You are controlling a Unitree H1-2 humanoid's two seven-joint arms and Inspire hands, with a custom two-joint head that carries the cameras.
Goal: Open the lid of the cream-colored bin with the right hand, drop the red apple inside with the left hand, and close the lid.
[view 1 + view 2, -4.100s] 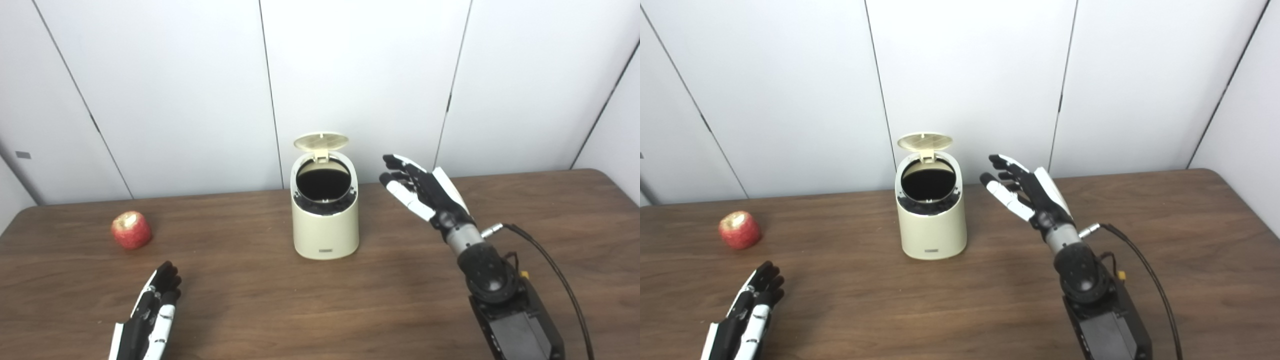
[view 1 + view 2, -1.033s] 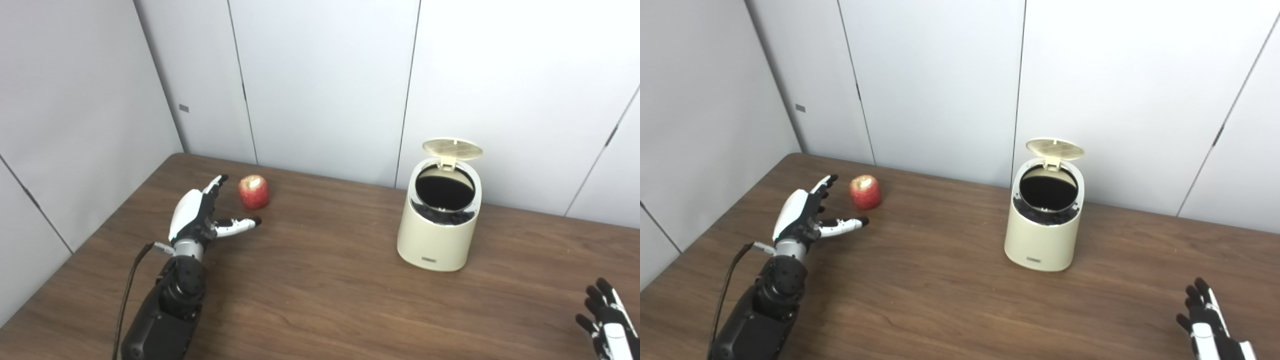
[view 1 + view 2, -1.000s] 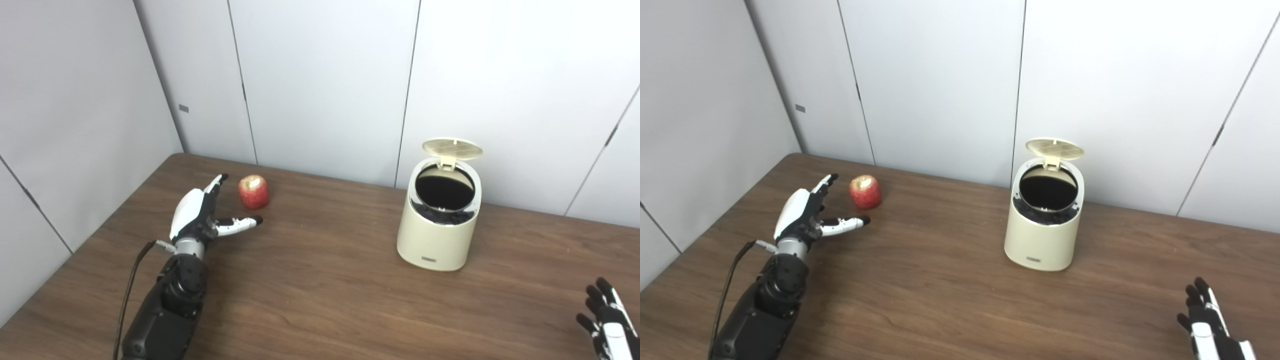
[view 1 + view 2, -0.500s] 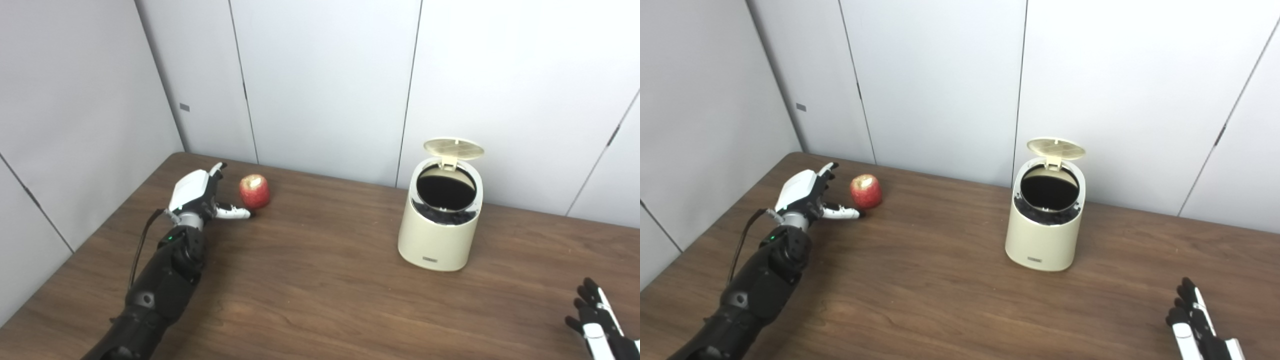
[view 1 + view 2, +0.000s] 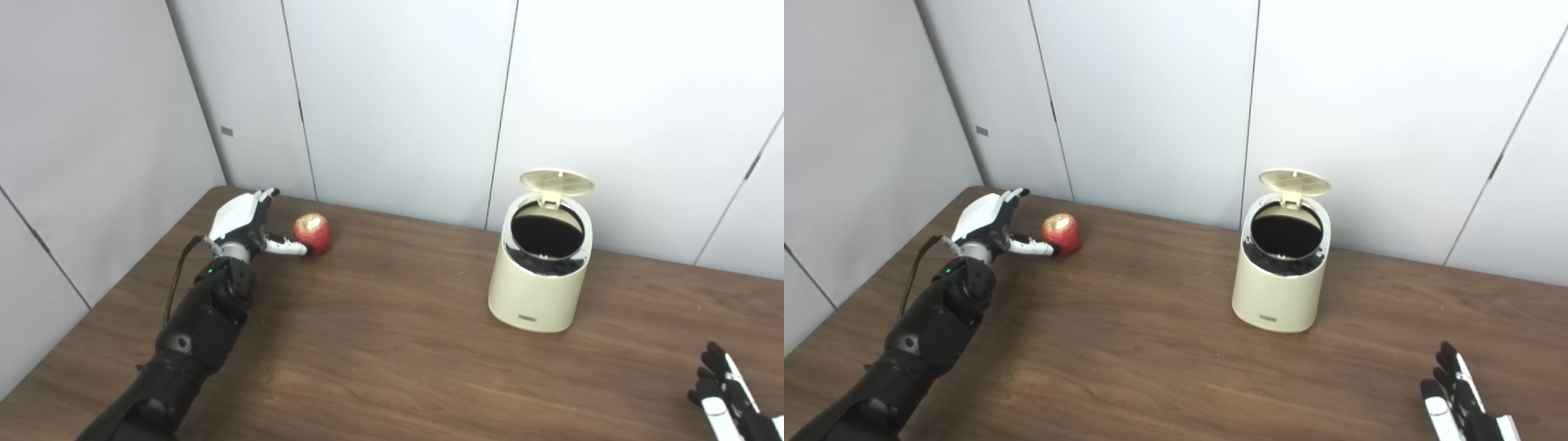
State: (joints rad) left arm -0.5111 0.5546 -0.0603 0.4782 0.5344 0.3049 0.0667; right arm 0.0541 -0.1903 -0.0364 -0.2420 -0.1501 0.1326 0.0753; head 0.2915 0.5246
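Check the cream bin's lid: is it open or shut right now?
Open. The lid stands flipped up behind the bin, and the dark round opening is exposed.

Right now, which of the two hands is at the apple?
The left hand, at the table's far left beside the apple; the right hand waits near the front edge.

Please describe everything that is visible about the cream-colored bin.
The cream-colored bin is a small rounded container, plastic by its look, standing upright on the brown table near the wall. Its round lid is hinged at the back and stands open, showing a dark inside. A small label sits low on its front. Neither hand touches it.
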